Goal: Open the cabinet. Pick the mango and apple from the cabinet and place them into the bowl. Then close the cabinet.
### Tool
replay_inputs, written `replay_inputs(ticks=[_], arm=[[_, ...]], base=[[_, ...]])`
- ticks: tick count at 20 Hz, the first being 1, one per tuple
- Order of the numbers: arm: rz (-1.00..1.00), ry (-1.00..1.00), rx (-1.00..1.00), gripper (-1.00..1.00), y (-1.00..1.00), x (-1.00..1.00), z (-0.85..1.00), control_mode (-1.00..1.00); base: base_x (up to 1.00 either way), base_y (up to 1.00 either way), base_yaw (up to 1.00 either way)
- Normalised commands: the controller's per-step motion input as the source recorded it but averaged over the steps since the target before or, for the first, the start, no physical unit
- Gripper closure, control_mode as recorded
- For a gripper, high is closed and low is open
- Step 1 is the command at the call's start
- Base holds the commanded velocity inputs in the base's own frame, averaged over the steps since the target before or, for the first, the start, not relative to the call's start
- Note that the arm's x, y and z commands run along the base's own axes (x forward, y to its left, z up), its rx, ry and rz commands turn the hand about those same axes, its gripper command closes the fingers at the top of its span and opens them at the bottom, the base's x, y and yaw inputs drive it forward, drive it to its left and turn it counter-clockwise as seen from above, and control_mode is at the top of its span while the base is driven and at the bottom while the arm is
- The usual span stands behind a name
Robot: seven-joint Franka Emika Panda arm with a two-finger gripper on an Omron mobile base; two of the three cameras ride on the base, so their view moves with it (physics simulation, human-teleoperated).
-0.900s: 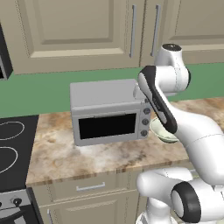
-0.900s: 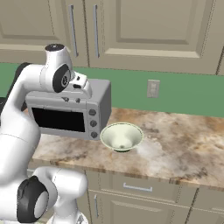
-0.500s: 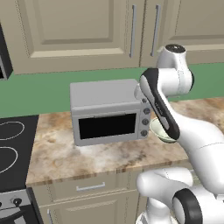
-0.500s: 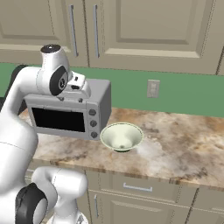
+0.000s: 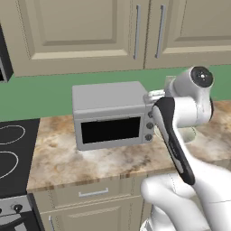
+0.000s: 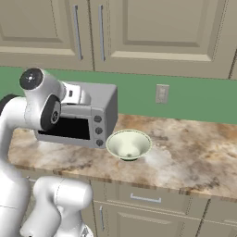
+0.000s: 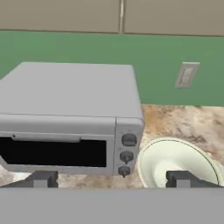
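A: Left base view first. Where is the cabinet?

B: The cabinet hangs above the microwave, both doors shut. Its two long silver bar handles run vertically either side of the centre seam. I judge them stiff and slim, best taken across the bar near its lower end, where the arm reaches soonest. The arm's white bulk hides the claw here, and most of the bowl.

A: Right base view?

B: The bowl sits on the table just right of the microwave, empty as far as I can see. It looks light and smooth, likely to slide if nudged. The cabinet doors above the microwave are shut too, so the mango and apple are hidden; I cannot say where they lie inside.

A: And the hand view?

B: The claw is held up in front of the microwave, jaws spread wide and holding nothing; one fingertip shows before the oven door, the other before the bowl. The cabinet is cut off at the top, with just the door seam visible.

A: The fruit, once reached?

B: Presumably round, firm and smooth; grip across the widest part.
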Motion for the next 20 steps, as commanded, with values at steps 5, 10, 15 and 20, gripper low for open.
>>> replay_inputs(ticks=[5,10,15,20], arm=[[0.00,-0.42,0.00,-1.00,-0.01,-0.35,0.47,-1.00],[0.00,-0.36,0.00,-1.00,-0.01,-0.28,0.58,-1.00],[0.00,-0.29,0.00,-1.00,0.00,-0.17,0.65,-1.00],[0.00,-0.16,0.00,-1.00,0.00,-0.05,0.47,-1.00]], base=[[0.00,0.00,0.00],[0.00,0.00,0.00],[0.00,0.00,0.00],[0.00,0.00,0.00]])
